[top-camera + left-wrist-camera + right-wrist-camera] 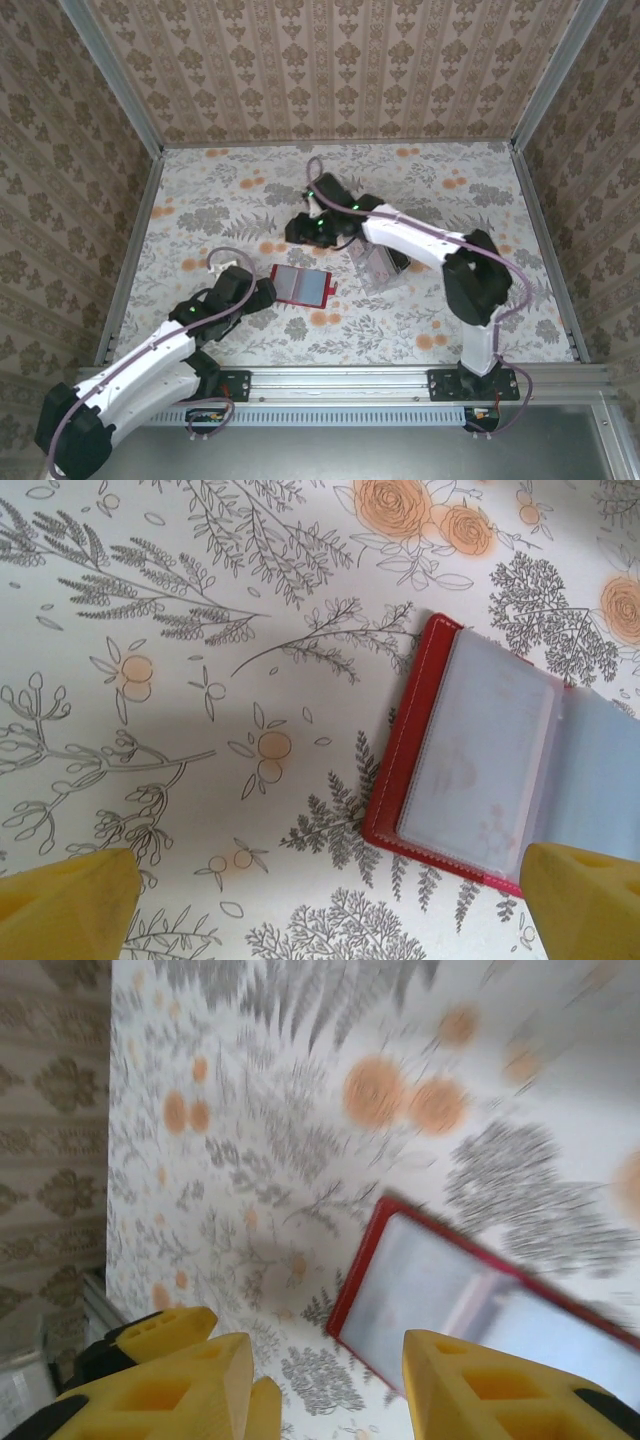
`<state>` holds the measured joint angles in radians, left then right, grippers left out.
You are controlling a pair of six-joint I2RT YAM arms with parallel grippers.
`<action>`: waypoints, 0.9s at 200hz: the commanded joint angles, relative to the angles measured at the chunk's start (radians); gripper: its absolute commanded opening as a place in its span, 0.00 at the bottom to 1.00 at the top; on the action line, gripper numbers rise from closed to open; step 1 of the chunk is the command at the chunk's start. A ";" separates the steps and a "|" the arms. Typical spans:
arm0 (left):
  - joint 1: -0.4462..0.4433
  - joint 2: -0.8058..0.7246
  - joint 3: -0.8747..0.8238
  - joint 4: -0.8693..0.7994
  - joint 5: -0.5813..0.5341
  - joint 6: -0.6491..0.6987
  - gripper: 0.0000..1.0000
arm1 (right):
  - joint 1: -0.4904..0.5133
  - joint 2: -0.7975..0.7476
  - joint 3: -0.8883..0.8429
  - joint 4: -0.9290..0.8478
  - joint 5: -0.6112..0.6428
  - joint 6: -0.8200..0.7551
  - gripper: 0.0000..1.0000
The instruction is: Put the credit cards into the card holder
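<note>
Left wrist: card holder (480,770) beside fingertip (585,900)

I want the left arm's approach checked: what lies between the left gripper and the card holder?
Only bare floral table cover, seen in the left wrist view: the open left gripper hovers just beside the card holder's red edge.

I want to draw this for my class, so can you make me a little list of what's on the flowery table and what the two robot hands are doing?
surface: flower-patterned table
card holder: small red leather-like folding wallet, lying open, pale see-through pockets facing up
left hand: wide open, empty, low over the wallet's edge
right hand: open, nothing between its fingers, above the wallet; picture blurry
also there: clear plastic tray, partly under the right arm
</note>
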<state>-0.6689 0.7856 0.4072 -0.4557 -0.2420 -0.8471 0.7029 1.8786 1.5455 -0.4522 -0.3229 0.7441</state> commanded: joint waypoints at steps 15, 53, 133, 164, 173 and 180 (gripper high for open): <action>0.077 0.117 0.111 0.070 0.085 0.115 1.00 | -0.074 -0.027 0.039 -0.302 0.232 -0.197 0.45; 0.147 0.268 0.199 0.079 0.137 0.173 1.00 | -0.096 0.064 0.147 -0.475 0.420 -0.321 0.40; 0.190 0.367 0.214 0.121 0.177 0.198 1.00 | -0.092 0.205 0.240 -0.554 0.576 -0.385 0.35; 0.194 0.385 0.211 0.139 0.185 0.198 1.00 | -0.089 0.239 0.241 -0.554 0.576 -0.389 0.35; 0.194 0.390 0.210 0.141 0.187 0.198 1.00 | -0.088 0.246 0.241 -0.551 0.574 -0.390 0.35; 0.195 0.394 0.211 0.144 0.188 0.199 1.00 | -0.088 0.252 0.242 -0.550 0.571 -0.390 0.35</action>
<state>-0.4824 1.1687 0.5983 -0.3332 -0.0723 -0.6754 0.6071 2.0998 1.7596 -0.9596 0.2142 0.3740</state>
